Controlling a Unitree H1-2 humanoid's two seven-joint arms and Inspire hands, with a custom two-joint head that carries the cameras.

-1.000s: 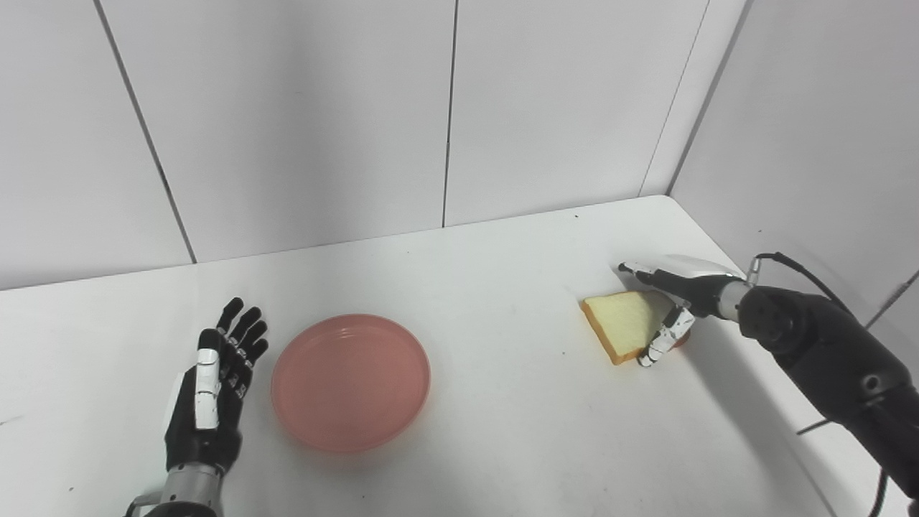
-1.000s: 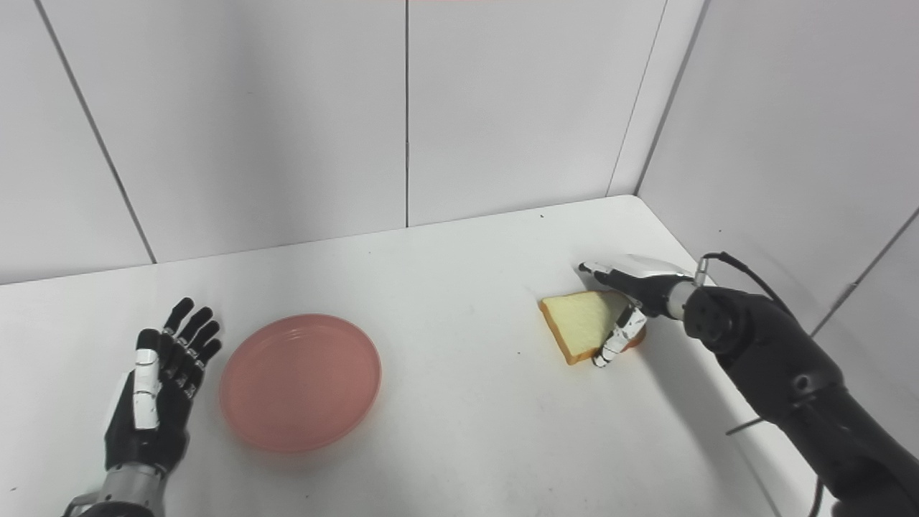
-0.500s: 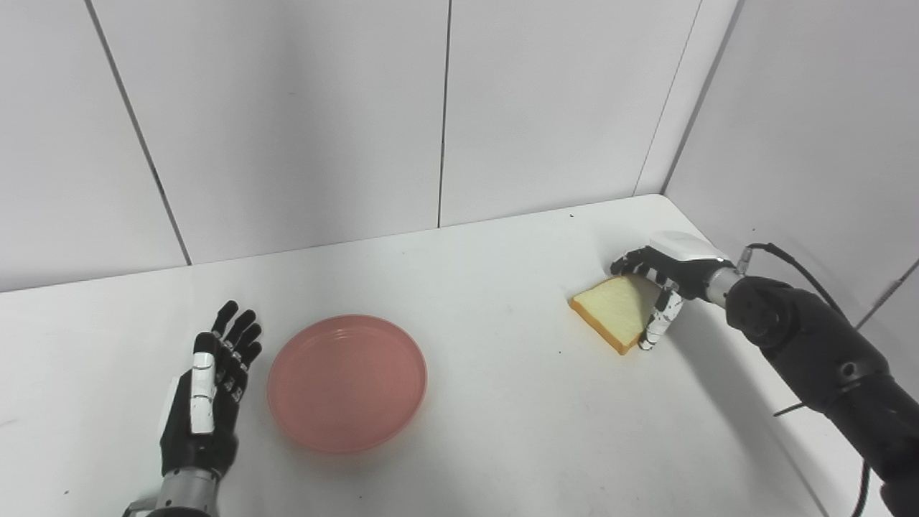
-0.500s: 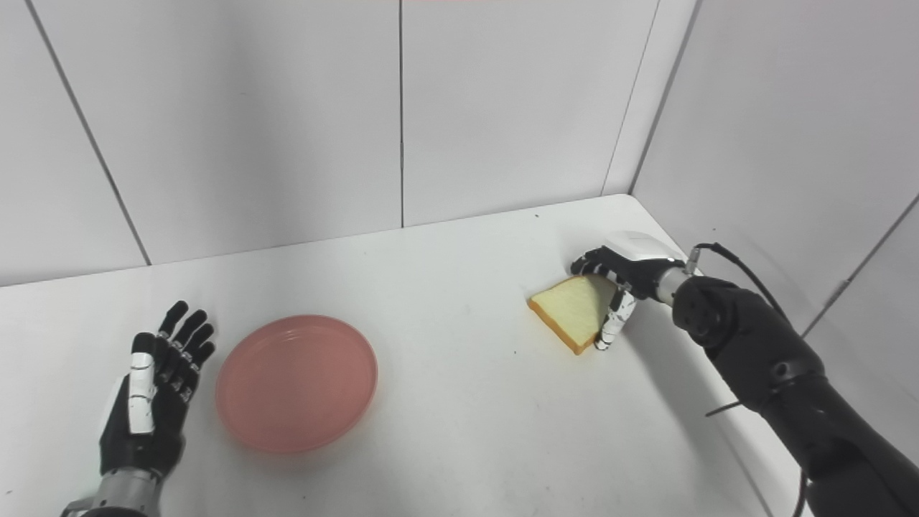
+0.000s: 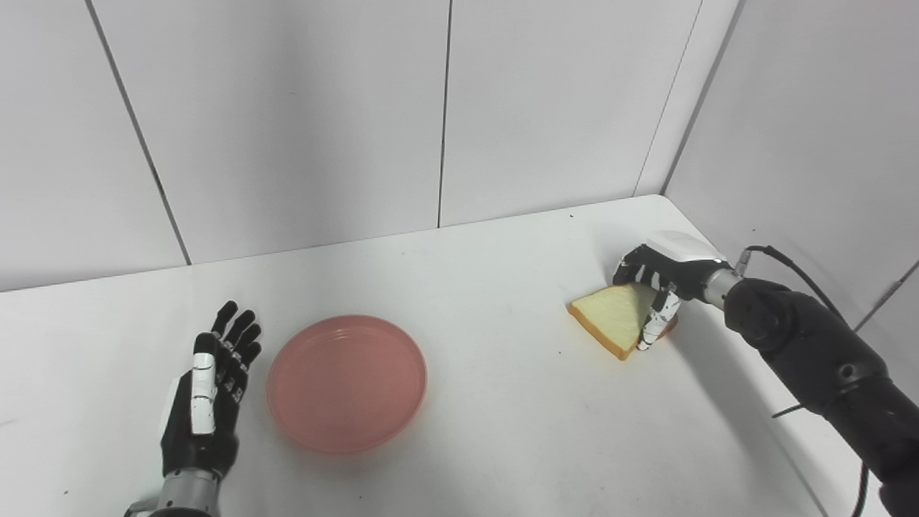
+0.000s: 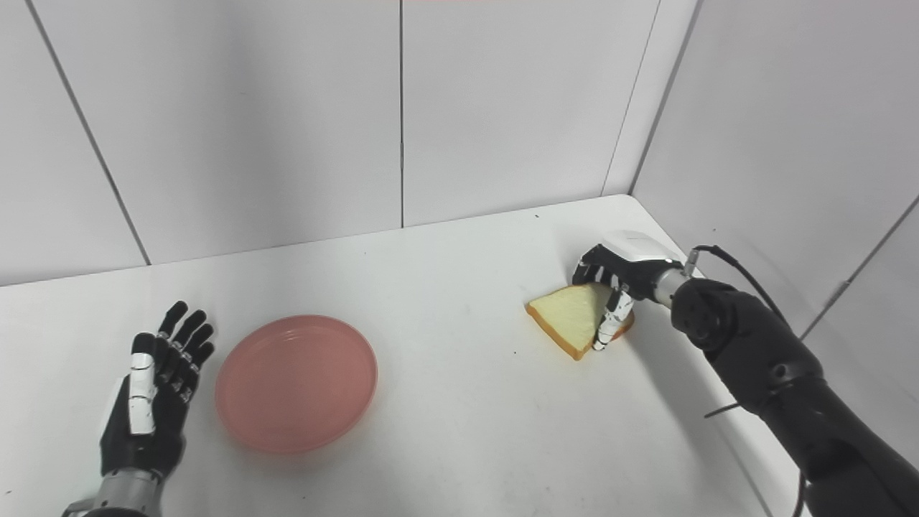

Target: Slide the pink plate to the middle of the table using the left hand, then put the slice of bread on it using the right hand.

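The pink plate [image 5: 347, 380] lies flat on the white table, left of the middle. My left hand [image 5: 208, 402] rests open on the table just left of the plate, fingers apart, apart from its rim. The slice of bread [image 5: 616, 317] is at the right side of the table, its far edge tilted up. My right hand [image 5: 664, 276] is closed on the bread's far right edge, fingers curled over the top and the thumb down along its right side. The same shows in the right eye view: plate [image 6: 296, 380], bread [image 6: 571, 316], right hand [image 6: 617, 276].
Grey wall panels stand close behind the table and along its right edge [image 5: 718, 244]. A black cable [image 5: 782, 262] loops off my right forearm. Bare white table top [image 5: 502, 373] lies between the plate and the bread.
My right hand's fingers curled down from straight onto the bread's far edge and closed on it. The bread tilted and shifted slightly left. The plate and left hand stayed put; the camera shifted a little.
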